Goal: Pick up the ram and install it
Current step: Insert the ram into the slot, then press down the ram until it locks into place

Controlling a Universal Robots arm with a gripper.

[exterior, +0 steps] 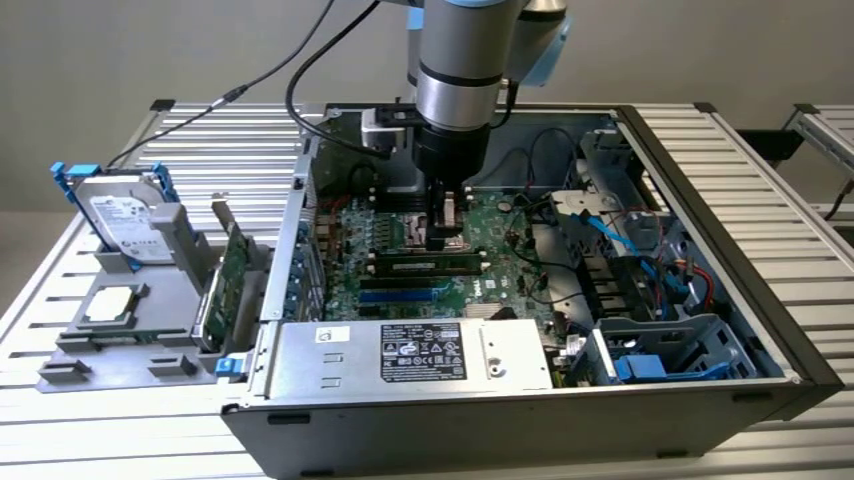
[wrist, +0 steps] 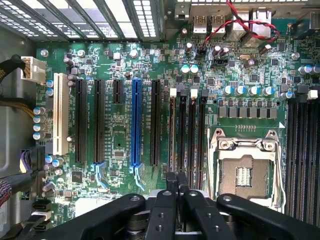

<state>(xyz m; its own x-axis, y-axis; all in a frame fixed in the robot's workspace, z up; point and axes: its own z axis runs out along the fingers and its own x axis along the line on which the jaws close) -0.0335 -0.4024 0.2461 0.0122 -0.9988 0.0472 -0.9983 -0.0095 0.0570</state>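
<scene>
The ram [exterior: 427, 264] is a thin green stick with dark chips. It stands on edge in a black memory slot on the motherboard [exterior: 350, 285], beside the bare CPU socket [wrist: 245, 170]. In the wrist view the ram [wrist: 174, 130] appears edge-on as a thin line in the slot. My gripper [exterior: 449, 238] hangs from the arm, low inside the open computer case. The gripper [wrist: 178, 181] is shut, its black fingertips [wrist: 171, 179] pressed together over one end of that slot. Nothing shows between the fingers. Whether they touch the ram I cannot tell.
On the exterior view's left, a grey fixture holds a hard drive [exterior: 127, 215], a small square chip [exterior: 114, 305] and a large green expansion card [exterior: 234, 265]. The power supply [exterior: 414, 350] fills the case's near side. Blue drive cages [exterior: 654, 355] and cables crowd the exterior view's right.
</scene>
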